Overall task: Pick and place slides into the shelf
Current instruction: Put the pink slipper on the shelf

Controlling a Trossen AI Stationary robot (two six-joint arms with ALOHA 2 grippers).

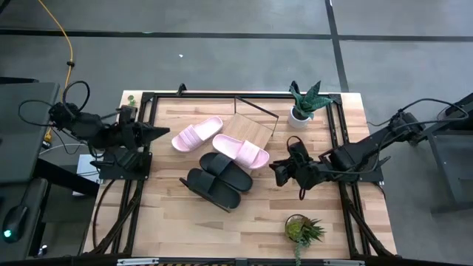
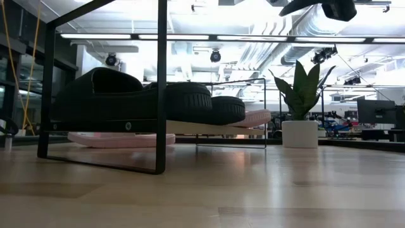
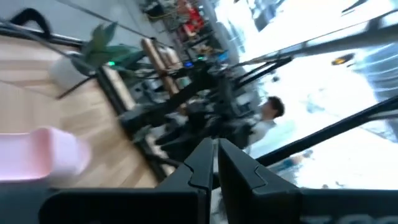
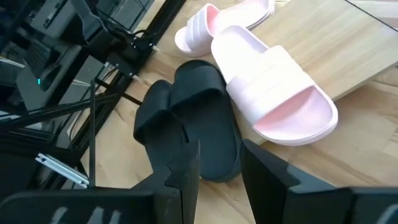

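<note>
Four slides lie bunched near the middle of the tabletop [image 1: 295,207]: one pink slide [image 1: 242,151] rests partly on the shelf [image 1: 251,130], its toe end overhanging the light board's right edge, while the other pink slide [image 1: 196,136] sits on the tabletop just beside the shelf's left side. The two black slides [image 1: 219,179] lie side by side on the shelf's board just in front of the pink ones, the upper black one touching the pink slide that overhangs the shelf. The shelf stands skewed toward the back of the tabletop, near a small potted plant [image 1: 304,103] in a white pot. The right claw [image 1: 281,171] hovers just to the right of the black pair, its fingers [image 4: 261,168] parted and holding nothing. The left claw [image 1: 161,132] waits at the tabletop's left edge, near the loose pink slide, its fingers [image 3: 202,165] pressed together and empty. A second plant [image 1: 303,230] stands at the tabletop's front right.
</note>
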